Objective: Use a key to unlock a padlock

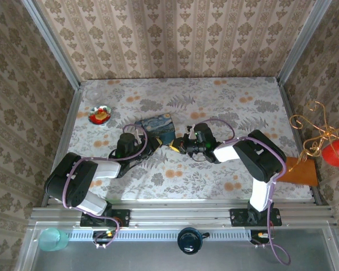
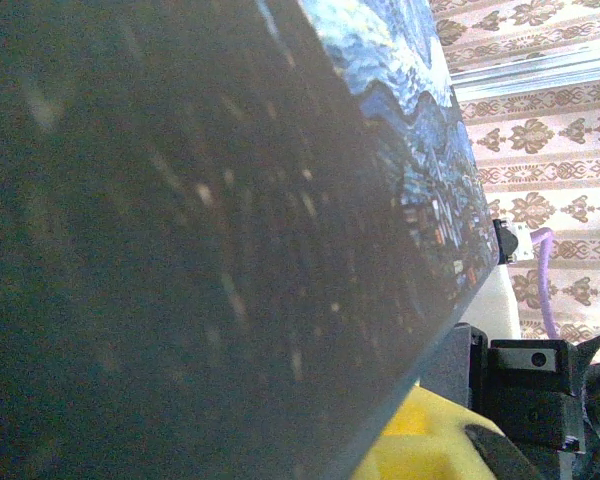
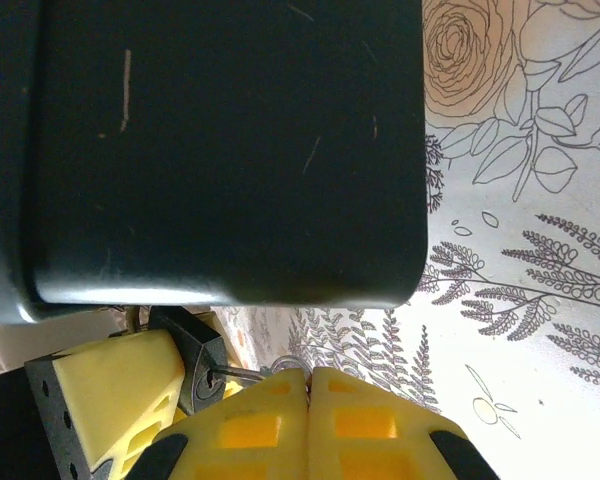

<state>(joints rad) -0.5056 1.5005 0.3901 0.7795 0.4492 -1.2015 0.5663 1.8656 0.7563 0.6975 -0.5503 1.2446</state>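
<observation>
As my right gripper [image 3: 308,388] clamps the key [image 3: 240,374], its shaft meets the padlock [image 3: 202,360] under the blue tin [image 3: 230,150]. My left gripper [image 1: 158,144] touches the padlock; grip unclear.

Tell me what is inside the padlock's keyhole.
A thin silvery key runs into the keyhole of the padlock. Its head is covered by the shut fingers of the right gripper, and its tip is hidden inside the lock body.

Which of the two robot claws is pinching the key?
The right gripper: its yellow fingertips are closed on the key stuck into the black padlock. The left gripper has a finger beside that padlock.
</observation>
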